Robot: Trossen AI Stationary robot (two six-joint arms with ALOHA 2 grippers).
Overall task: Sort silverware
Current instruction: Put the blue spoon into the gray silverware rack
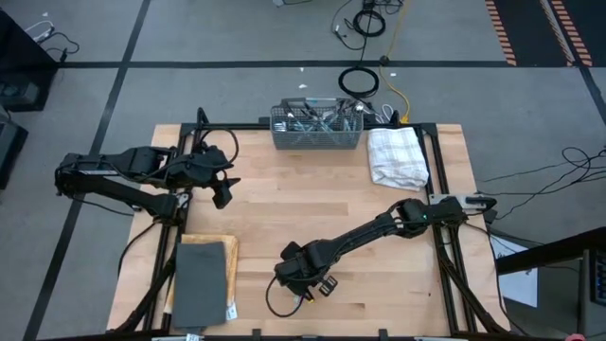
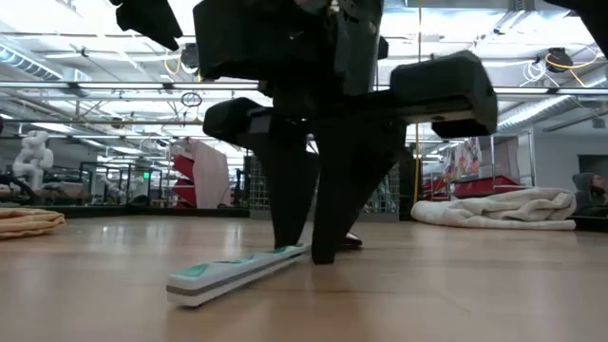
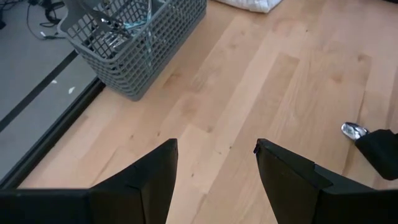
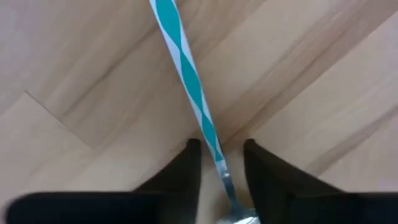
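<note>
One piece of silverware [image 4: 186,68] lies flat on the wooden table, its teal and white striped handle [image 2: 237,271] pointing away from my right gripper. That gripper [image 4: 222,144] points down near the table's near edge [image 1: 301,275], open. Its fingers stand on either side of the utensil's thin metal neck without touching it. The shiny head [image 3: 353,129] shows beside it. More silverware [image 1: 317,116] stands in the grey mesh basket [image 1: 317,137] at the far edge. My left gripper [image 3: 216,144] hovers open over the table's left part [image 1: 225,189].
A white folded towel [image 1: 398,156] lies right of the basket at the far right. A dark grey slab on a tan board [image 1: 204,279] sits at the near left corner. Bare wood stretches between the basket and the right gripper.
</note>
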